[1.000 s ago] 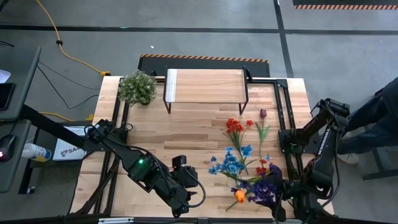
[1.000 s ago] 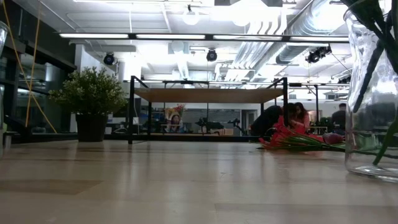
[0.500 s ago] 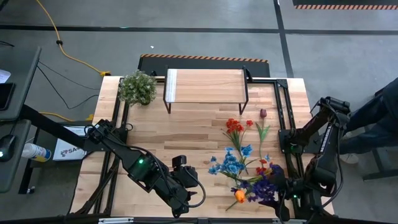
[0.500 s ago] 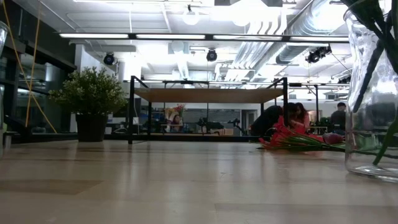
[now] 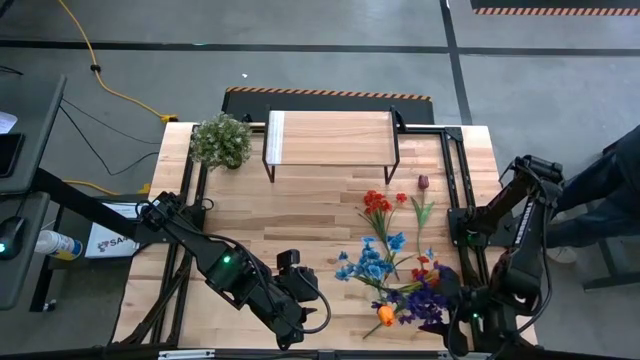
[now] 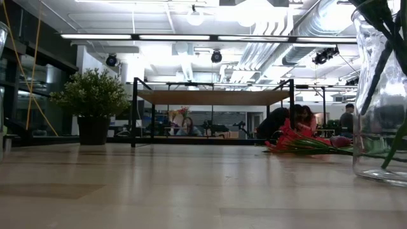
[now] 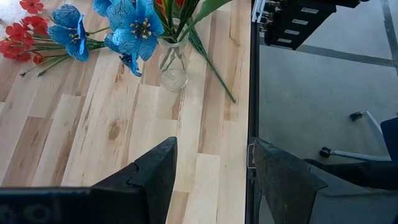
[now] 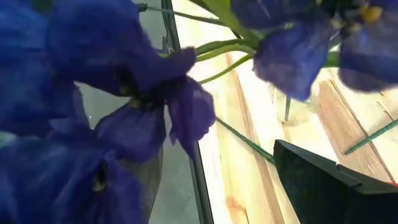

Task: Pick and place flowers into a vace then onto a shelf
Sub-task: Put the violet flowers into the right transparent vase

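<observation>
A clear glass vase (image 7: 173,65) stands near the table's near edge, right of centre, with green stems in it; blue blooms (image 7: 134,25) spread above it. It fills the low view's right side (image 6: 381,95). Red flowers (image 5: 377,203) and a dark red tulip (image 5: 423,183) lie on the table's right half. An orange tulip (image 5: 385,315) and purple blooms (image 5: 425,303) sit by the vase. My left gripper (image 7: 211,180) is open, left of the vase, touching nothing. My right gripper (image 5: 445,312) is at the purple blooms (image 8: 124,99), which hide most of it. The shelf (image 5: 330,138) stands at the far edge.
A bushy potted plant (image 5: 221,140) stands left of the shelf at the far edge. Black frame rails (image 5: 462,190) run along the table's right side and another (image 7: 251,93) along its near edge. Bare wood lies between the shelf and the flowers. People are in the room behind.
</observation>
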Robot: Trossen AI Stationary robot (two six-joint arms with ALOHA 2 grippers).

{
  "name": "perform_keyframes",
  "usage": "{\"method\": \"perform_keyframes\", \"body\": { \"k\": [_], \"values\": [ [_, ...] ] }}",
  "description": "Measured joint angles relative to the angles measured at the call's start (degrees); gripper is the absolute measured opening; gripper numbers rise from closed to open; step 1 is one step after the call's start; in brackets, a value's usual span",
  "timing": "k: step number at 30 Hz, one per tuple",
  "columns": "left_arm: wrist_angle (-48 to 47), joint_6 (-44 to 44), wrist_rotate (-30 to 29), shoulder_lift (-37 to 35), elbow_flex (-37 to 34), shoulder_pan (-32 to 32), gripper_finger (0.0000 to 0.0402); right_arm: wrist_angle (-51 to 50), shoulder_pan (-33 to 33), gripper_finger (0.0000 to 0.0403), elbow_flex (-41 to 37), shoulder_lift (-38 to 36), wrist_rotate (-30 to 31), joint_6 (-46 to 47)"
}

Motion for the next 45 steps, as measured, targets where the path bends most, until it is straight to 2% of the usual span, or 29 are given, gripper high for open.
{"method": "perform_keyframes", "body": {
  "k": [11, 20, 45],
  "values": [
    [0.0, 0.0, 0.0, 0.0, 0.0, 0.0, 0.0246, -1.36, 2.0, 0.0294, 0.0, -0.16, -0.19, 3.3],
    [0.0, 0.0, 0.04, 0.0, 0.0, 0.0, 0.0246, -2.53, 2.74, 0.0294, 0.0, -0.47, -2.89, 5.53],
    [0.0, -0.02, 0.24, 0.0, 0.0, 0.0, 0.0246, 1.62, 8.33, 0.0294, 0.0, -10.67, -1.92, 4.25]
  ]
}}
